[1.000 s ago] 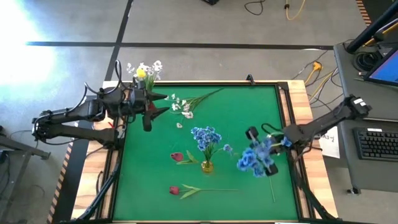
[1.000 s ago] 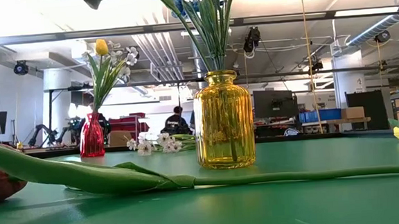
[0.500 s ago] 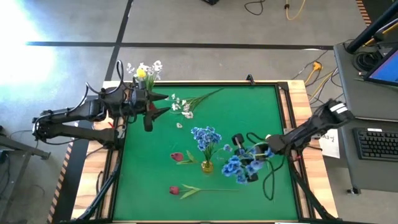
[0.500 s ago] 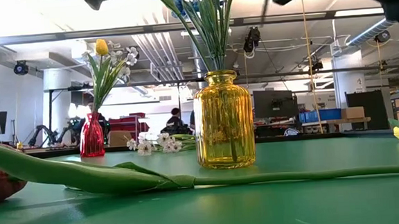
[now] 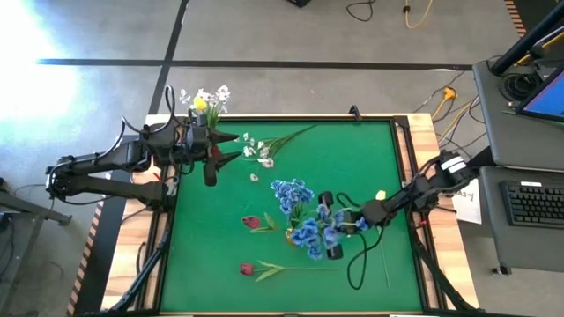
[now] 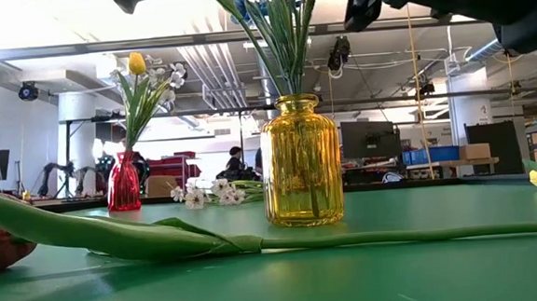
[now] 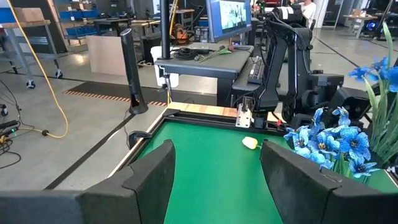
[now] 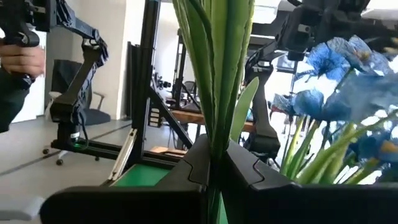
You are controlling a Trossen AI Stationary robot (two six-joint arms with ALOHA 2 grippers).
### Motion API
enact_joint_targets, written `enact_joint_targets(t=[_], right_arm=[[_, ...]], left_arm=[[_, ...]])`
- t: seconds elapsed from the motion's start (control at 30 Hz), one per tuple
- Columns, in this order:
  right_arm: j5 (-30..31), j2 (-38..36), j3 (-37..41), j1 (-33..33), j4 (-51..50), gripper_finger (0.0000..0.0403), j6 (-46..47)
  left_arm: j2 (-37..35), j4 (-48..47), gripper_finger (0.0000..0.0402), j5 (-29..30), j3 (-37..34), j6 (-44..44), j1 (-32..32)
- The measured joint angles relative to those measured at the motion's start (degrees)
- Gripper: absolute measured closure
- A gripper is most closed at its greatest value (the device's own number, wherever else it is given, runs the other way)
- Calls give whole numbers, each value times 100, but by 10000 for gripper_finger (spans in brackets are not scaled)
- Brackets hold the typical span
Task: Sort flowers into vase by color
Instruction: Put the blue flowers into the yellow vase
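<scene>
My right gripper (image 5: 329,227) is shut on a blue clustered flower (image 5: 310,236), carried above the table just right of the yellow glass vase (image 6: 300,163). That vase stands mid-table with blue flowers (image 5: 291,192) in it. The red vase (image 6: 124,183) at the far left corner holds white blossoms and a yellow tulip. A white spray (image 5: 260,151) lies on the mat, as do two red tulips (image 5: 251,222) (image 5: 248,269) and a yellow tulip (image 5: 381,195). My left gripper (image 5: 227,146) waits open beside the red vase. My right gripper pinches the blue flower's green stems (image 8: 214,134) between its two fingers (image 8: 245,165), which lie across the stems. The flower is lifted clear of the table. Its blue blooms (image 8: 348,81) stand beyond the fingers, next to the bunch in the yellow vase.
The green mat (image 5: 352,158) has free room at its far right and near right. A long tulip stem (image 6: 162,239) lies across the near part of the mat. Desks and a keyboard (image 5: 533,202) stand off the table's right side.
My right gripper has moved toward the table's left, from near the right edge up to the yellow vase, carrying the blue flower along, lifted clear. The left arm has kept still.
</scene>
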State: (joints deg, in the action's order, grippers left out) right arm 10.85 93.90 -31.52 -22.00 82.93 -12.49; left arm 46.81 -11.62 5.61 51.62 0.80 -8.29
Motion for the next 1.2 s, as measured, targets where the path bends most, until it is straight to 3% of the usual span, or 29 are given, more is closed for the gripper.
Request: enact_joint_targets(t=[0.57, 1.2], right_arm=[[249, 3, -27, 0, -797, 390, -93], [296, 3, -79, 2, -1099, 390, 439]], left_arm=[[0, 0, 180, 0, 0, -1, 0], [0, 0, 180, 0, 0, -2, 0]])
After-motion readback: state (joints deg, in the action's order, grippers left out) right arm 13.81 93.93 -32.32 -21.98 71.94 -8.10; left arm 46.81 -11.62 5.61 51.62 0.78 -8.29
